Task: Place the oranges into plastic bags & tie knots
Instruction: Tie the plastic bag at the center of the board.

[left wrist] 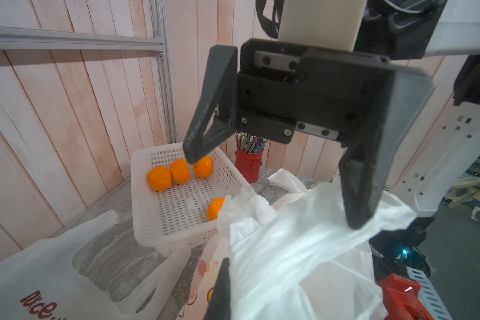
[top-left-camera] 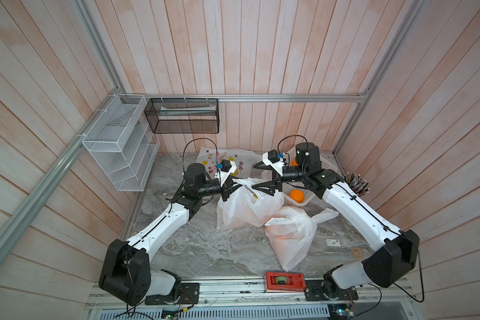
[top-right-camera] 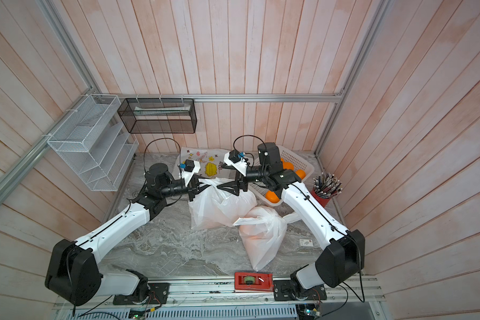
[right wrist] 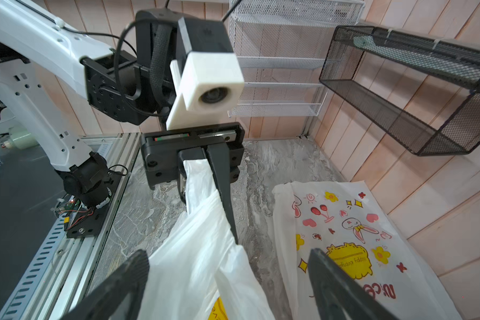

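Observation:
A filled white plastic bag [top-left-camera: 244,210] [top-right-camera: 219,207] stands mid-table. My left gripper [top-left-camera: 229,191] [right wrist: 230,232] is shut on one of its handles, which is stretched taut. My right gripper [top-left-camera: 258,177] [left wrist: 275,188] [right wrist: 227,263] faces it, open, with the bag's top plastic lying loosely between its fingers. A second bag [top-left-camera: 291,238], full and closed with a knot [top-left-camera: 309,219], lies in front. A flat printed bag [right wrist: 344,235] lies at the back. Several oranges [left wrist: 160,178] sit in the white perforated basket [left wrist: 183,205], one near its front corner [top-left-camera: 297,196].
A red cup of pens [top-right-camera: 323,194] stands at the right wall. A red tape dispenser [top-left-camera: 284,282] sits on the front rail. A white wire shelf [top-left-camera: 117,144] and a black mesh basket [top-left-camera: 182,116] hang on the walls. A tape ring [top-left-camera: 356,252] lies front right.

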Motion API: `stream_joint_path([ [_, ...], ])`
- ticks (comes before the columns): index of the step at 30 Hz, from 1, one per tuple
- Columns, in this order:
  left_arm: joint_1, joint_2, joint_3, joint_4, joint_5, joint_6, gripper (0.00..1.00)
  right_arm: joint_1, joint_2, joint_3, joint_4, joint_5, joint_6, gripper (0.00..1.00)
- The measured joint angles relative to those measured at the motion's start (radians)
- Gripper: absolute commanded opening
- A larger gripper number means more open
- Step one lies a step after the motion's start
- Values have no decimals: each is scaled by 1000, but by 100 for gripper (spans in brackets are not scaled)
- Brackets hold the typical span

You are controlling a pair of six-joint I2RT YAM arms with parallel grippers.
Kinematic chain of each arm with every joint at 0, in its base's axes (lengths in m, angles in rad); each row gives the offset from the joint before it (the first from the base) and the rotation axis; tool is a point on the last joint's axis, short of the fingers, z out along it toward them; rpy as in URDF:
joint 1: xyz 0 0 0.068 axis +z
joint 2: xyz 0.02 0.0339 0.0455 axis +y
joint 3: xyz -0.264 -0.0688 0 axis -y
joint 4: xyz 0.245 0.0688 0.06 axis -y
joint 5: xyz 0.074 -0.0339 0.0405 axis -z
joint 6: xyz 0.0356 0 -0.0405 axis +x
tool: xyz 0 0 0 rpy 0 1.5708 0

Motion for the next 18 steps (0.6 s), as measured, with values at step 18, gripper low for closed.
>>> stream_joint_path([
  [18, -10, -30, 0, -11, 12, 1, 0, 58, 79, -17, -44, 164, -25, 46],
])
